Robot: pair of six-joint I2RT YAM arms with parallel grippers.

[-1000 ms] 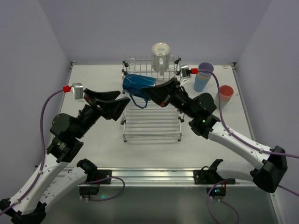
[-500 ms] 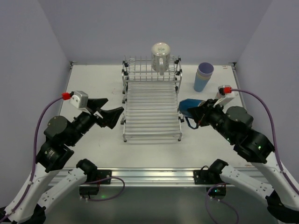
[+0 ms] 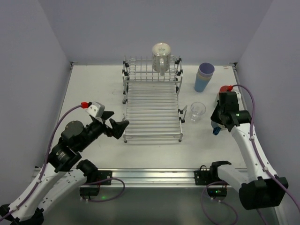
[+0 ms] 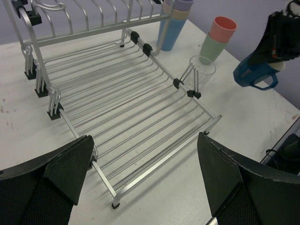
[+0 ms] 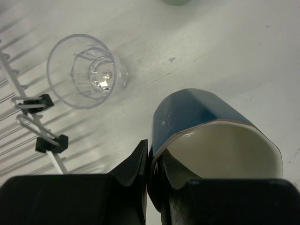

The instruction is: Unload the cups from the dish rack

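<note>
Blue mug (image 5: pixel 197 126) is off the dish rack (image 3: pixel 152 110), out to the rack's right, with the right tool (image 5: pixel 149 159) pinched shut on its rim, one finger inside and one outside. It hangs tilted just past the clear tumbler (image 3: pixel 197 111) beside the rack; whether it touches the worktop (image 3: pixel 93 89) I cannot tell. So this looks like the set-down: lower, level, release. Left tool (image 3: pixel 117 126) hovers wide open and empty at the rack's near left corner. One glass mug (image 3: pixel 161 57) sits on the rack's raised far tier, likely next.
</note>
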